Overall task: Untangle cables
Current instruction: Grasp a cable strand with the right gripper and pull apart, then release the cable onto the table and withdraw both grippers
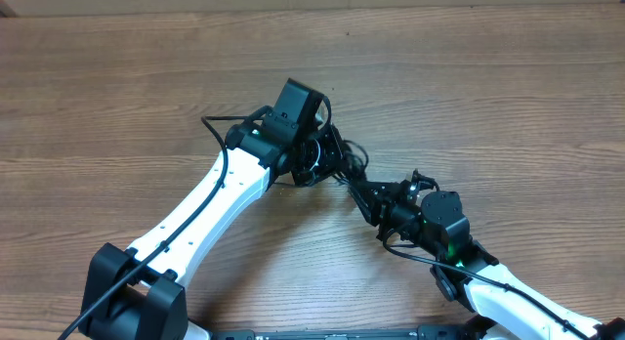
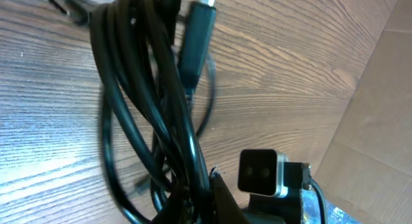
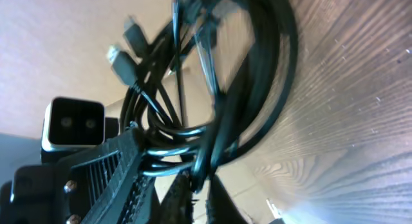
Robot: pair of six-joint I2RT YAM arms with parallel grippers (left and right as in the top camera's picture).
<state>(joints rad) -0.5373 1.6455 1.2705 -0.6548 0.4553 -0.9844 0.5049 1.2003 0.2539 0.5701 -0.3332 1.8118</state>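
**While Both Arms Hold On, the Knot Hangs Between Them**

Because each arm has hold of a different part of it, the tangle of thin black flexible cables [image 1: 342, 169] is stretched between the two of them. It sits over the middle of the pale wood-grain worktop [image 1: 488, 86], well away from the far edge and both side edges. From where I stand it seems raised well off the wood, though I cannot be sure of that.

The black left gripper [image 1: 312, 162], on its white arm, is clamped on the thicker hank. Its wrist view shows several loops running together down into the closed jaws, while a long black plug with a silvery tip [image 2: 196, 31] hangs free beside them. The right gripper [image 1: 369, 198] has its jaws brought together on a few strands at the other side of the bundle. In its wrist view, two small pale-tipped plugs [image 3: 120, 56] stick out loose above the pinch.

Holding it this way makes sense to me. One arm anchors the mass, and the other can draw a few cords out of it. The loops look tightly crossed, so I would guess a straight pull risks cinching the knot rather than opening it. No cord lies separate yet.
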